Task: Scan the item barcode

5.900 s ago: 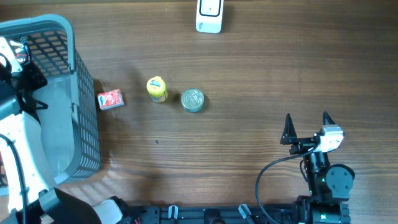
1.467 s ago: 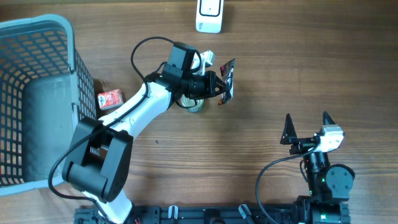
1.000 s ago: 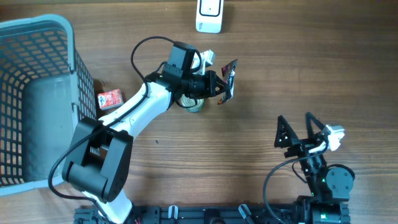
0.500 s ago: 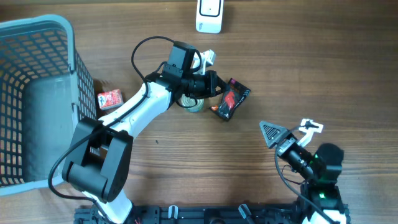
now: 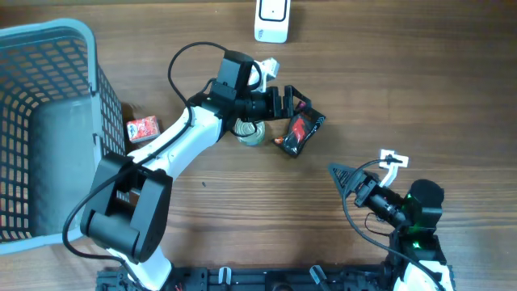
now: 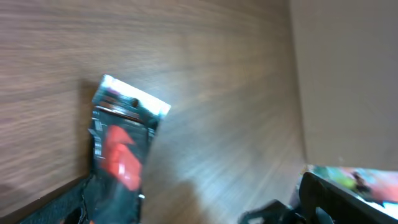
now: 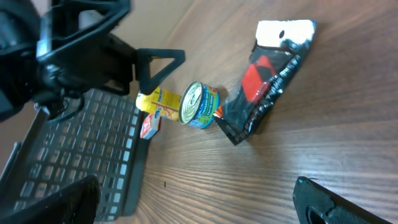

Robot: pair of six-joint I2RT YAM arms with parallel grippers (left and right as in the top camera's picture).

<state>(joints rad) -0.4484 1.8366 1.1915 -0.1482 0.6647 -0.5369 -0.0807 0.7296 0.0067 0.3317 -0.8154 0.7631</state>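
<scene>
Packet [image 5: 299, 132], black and red, lies flat on the wooden table [image 5: 420, 81] just right of the tin can [image 5: 250, 133]. Left gripper [image 5: 292, 103] hangs beside the can, jaws spread, holding nothing. Right gripper [image 5: 362, 166], farther right of the can, gapes wide.

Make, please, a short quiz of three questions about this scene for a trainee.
1. True or false: the left gripper holds the packet.
2. Which thing lies nearest the packet? A can, B basket, C red box.
3. Fill in: the right gripper's jaws stand ____.
Key: 1 false, it is open and the packet lies on the table; 2 A; 3 open.
</scene>
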